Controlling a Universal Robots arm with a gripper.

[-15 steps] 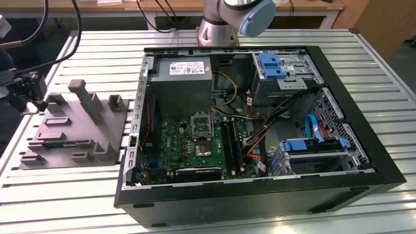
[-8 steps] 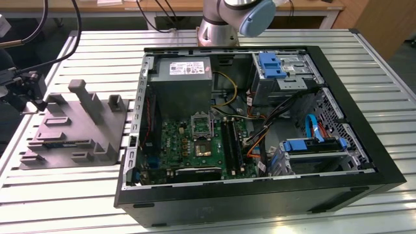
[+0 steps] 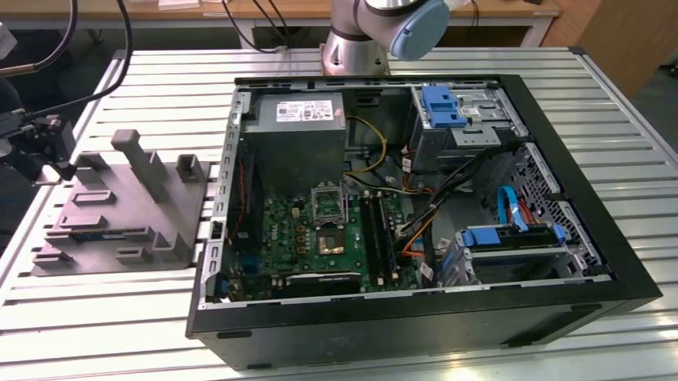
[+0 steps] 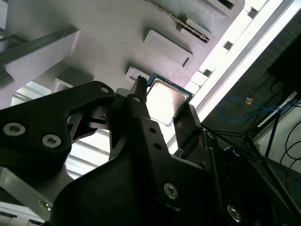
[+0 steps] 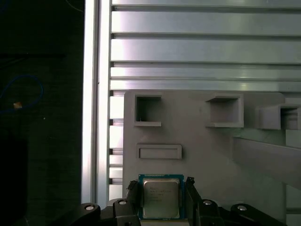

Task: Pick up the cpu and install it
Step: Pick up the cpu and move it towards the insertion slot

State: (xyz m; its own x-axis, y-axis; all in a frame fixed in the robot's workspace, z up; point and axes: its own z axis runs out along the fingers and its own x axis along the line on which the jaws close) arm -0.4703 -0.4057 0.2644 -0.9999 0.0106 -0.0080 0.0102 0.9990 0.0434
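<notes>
While the cpu (image 5: 161, 197) hangs in the air by the grey holder block (image 5: 211, 155) near the slatted table's (image 5: 188, 47) edge, the gripper (image 5: 161, 187) straddles it, jaws pinching its two opposite edges; the open computer case (image 3: 572, 302) stands just beside the block.

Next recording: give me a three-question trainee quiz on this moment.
1. Fill in: in the exterior view, the fixture lies on the ____ of the case.
2. True or false: the cpu already sits in the case.
3. The gripper is at: A the case, B the cpu, C neither.
Key: 1 left; 2 false; 3 B.
</notes>
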